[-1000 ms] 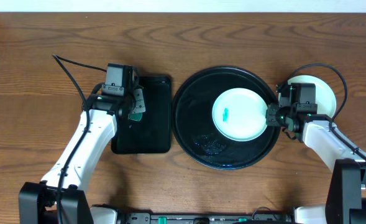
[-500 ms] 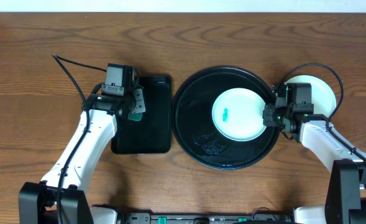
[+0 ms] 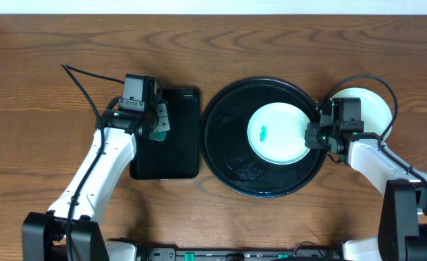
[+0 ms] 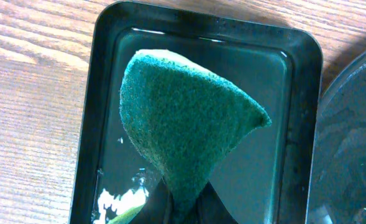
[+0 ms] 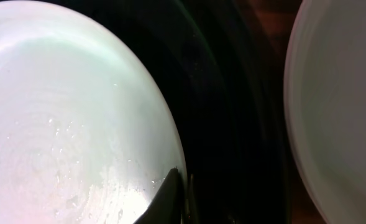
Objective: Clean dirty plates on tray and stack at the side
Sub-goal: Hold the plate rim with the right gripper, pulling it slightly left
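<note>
Grip step: right gripper (image 3: 313,135) is pinched shut on the 3 o'clock rim of the 1 smeared plate (image 3: 275,134) on the tray (image 3: 224,156) — left gripper (image 3: 157,123) clamps the sponge (image 4: 183,118) — next move probably calls for steadying the plate for scrubbing.

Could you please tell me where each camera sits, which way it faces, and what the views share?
Overhead: above the table, looking straight down at the round tray, the smeared plate on it and the small tray; both arms show.
Left wrist: on the left arm, facing down at the sponge held by the left gripper over the small tray; its dark fingertips show.
Right wrist: on the right arm, close at the smeared plate's rim, pinched by the right gripper; one fingertip shows.
Shared: all views catch the round tray.
</note>
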### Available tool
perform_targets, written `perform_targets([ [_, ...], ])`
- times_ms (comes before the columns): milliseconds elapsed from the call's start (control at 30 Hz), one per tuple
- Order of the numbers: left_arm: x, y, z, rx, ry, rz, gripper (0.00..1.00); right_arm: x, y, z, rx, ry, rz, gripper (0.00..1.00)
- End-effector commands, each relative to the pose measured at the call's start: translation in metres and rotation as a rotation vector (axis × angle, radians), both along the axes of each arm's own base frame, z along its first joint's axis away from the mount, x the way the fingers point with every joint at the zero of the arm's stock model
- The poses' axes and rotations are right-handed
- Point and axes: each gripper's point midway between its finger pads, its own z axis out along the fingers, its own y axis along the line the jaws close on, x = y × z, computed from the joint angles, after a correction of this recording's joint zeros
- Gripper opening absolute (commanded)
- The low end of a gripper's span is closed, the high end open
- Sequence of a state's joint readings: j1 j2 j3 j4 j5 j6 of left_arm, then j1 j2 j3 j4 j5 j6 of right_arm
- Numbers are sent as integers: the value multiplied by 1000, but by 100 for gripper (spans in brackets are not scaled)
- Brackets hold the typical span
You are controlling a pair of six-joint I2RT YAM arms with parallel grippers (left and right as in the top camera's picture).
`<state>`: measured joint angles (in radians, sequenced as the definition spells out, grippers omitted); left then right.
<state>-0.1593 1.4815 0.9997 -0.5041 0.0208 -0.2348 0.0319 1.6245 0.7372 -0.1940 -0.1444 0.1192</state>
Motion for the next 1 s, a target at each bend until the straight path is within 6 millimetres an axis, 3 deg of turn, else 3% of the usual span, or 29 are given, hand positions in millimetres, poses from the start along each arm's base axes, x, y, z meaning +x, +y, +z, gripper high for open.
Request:
perform_targets([
  [0,5,0,6,6,-20,-7,7,-6,16,-6,55,22,45,1],
  [333,6,0,7,6,-21,-7,8,-15,50,-4,112,37,138,1],
  [967,0,-5,8,7,5,-9,7,-16,58,-3,202,76,28,1],
])
